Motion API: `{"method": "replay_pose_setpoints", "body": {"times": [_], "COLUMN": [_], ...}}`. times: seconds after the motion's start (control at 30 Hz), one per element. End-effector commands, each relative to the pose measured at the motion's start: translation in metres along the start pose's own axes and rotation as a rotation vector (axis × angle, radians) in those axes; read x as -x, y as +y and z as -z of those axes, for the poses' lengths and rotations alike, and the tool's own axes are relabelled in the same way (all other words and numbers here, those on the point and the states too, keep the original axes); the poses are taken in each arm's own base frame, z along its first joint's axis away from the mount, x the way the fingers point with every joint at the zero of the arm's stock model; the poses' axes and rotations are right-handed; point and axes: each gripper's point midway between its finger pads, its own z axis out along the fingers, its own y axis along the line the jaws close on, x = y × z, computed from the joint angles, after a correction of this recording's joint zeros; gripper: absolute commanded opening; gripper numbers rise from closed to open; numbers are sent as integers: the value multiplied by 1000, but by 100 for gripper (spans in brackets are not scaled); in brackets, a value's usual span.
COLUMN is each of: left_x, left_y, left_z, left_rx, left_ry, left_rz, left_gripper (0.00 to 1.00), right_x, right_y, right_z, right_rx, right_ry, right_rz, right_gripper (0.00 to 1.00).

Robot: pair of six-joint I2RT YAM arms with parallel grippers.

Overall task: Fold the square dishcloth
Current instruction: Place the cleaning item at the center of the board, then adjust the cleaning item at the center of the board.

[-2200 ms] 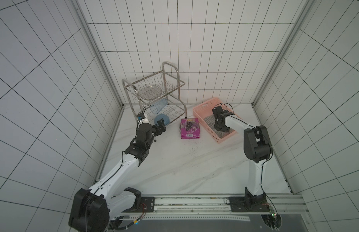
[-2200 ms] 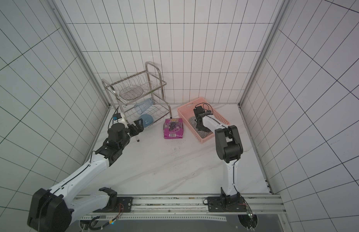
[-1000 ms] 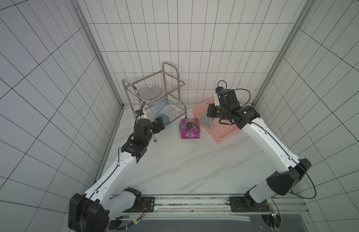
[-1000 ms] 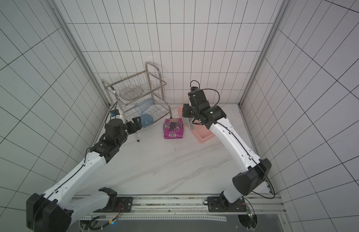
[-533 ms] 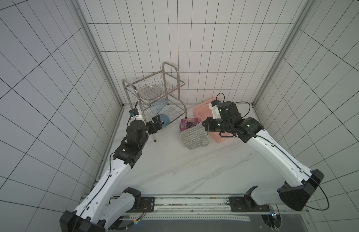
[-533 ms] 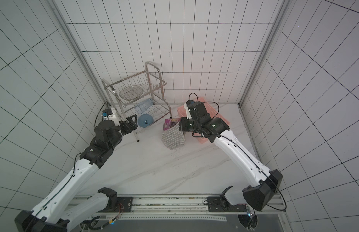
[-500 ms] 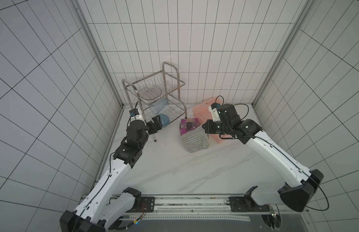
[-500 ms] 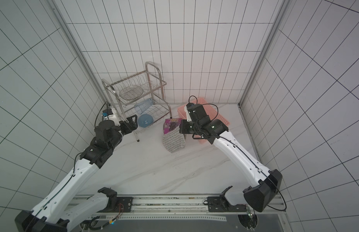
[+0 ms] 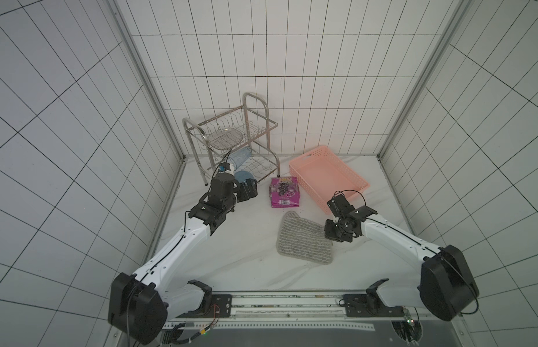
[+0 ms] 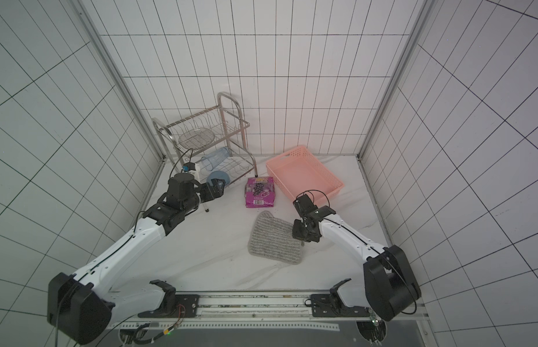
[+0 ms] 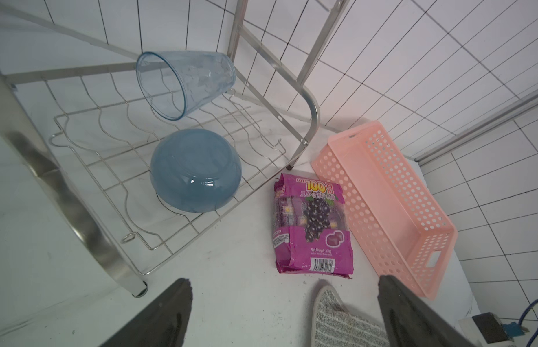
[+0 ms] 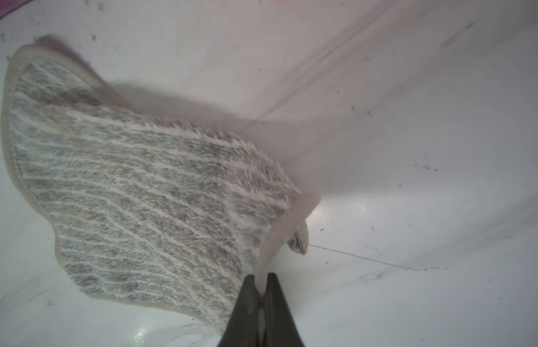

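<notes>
The square dishcloth is grey with fine stripes and lies mostly flat on the white table, in front of the magenta snack packet. My right gripper is low at the cloth's right edge. In the right wrist view the right gripper is shut on the plain border, which rises from the dishcloth into the jaws. My left gripper hovers open and holds nothing by the rack's front. In the left wrist view one dishcloth corner shows beyond the left gripper.
A magenta snack packet lies between the metal dish rack and the pink basket. The rack's lower shelf holds a clear blue cup and an upturned blue bowl. Tiled walls close in three sides.
My right arm has carried the dishcloth out of the pink basket, down and toward the front, and laid it on the table. The left arm has shifted slightly toward the middle by the rack.
</notes>
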Motion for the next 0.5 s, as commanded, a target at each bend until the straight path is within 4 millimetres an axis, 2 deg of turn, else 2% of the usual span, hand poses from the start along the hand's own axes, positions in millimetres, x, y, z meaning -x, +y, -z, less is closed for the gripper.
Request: {"method": "replay_pose_setpoints", "body": {"times": [0.0,0.1,0.17,0.23,0.33,0.47], "left_x": [-20,-41,-57,-75,-99,-121], "left_y": [-13,-14,-15,-16,-18,-24], "left_z": [-8,-18,-23,-29,-37,-49], "left_rx": [-47,-53,-59,-68,-82,-121], "left_ry": [76,121,153,187,229,265], "left_rz": [-3,-1,1,0,-1,2], "left_gripper": [98,98,98,98,93,84], "right_x": [-6,-14,-13,-7,4,20], "right_y": [-12,-21,-27,-28,-32,-28], "right_z": [0,-2,2,10,19,25], "right_rx": [-24,-62,-88,-86,-86,-50], "right_ry": [26,50,34,-1,-55,-109], "right_rz": [-4,2,3,0,-19,-46], "right_gripper": [21,32,43,48,52,53]}}
